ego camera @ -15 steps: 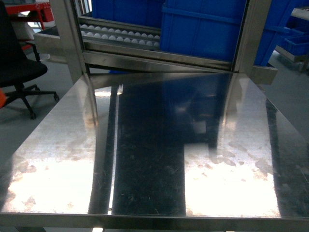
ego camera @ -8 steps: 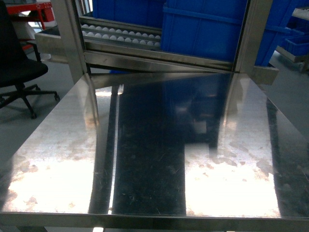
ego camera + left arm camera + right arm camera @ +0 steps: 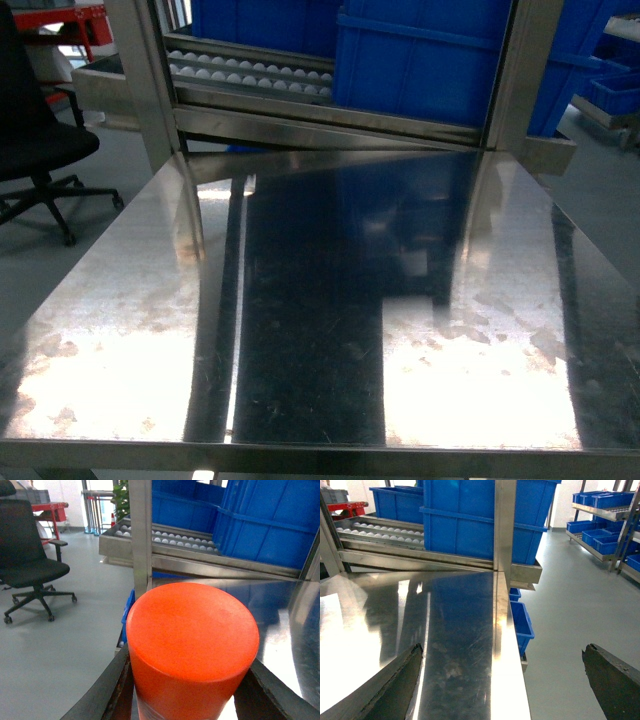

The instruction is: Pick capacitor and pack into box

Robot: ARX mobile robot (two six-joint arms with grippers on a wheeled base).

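Capacitor: an orange cylinder with a flat round top, seen end-on in the left wrist view, where it fills the lower middle of the picture. It is gripped between the two dark fingers of the left gripper, which are pressed against its sides. It is held over the left edge of the steel table, with grey floor visible below on the left.

Right gripper: the two dark fingertips are spread well apart at the lower corners of the right wrist view, with nothing between them. It is placed above the right edge of the table, with floor to the right.

Steel table: a reflective sheet-metal top with dull stains near the front, seen bare in the head view. Neither gripper is seen in that view.

Roller rack: rows of white rollers in a steel frame, mounted behind the table.

Blue bins: stood on the rack behind the steel uprights; further blue bins are shelved at the right.

Office chair: black, stood on the floor at the left.

No pink box is visible in any view.
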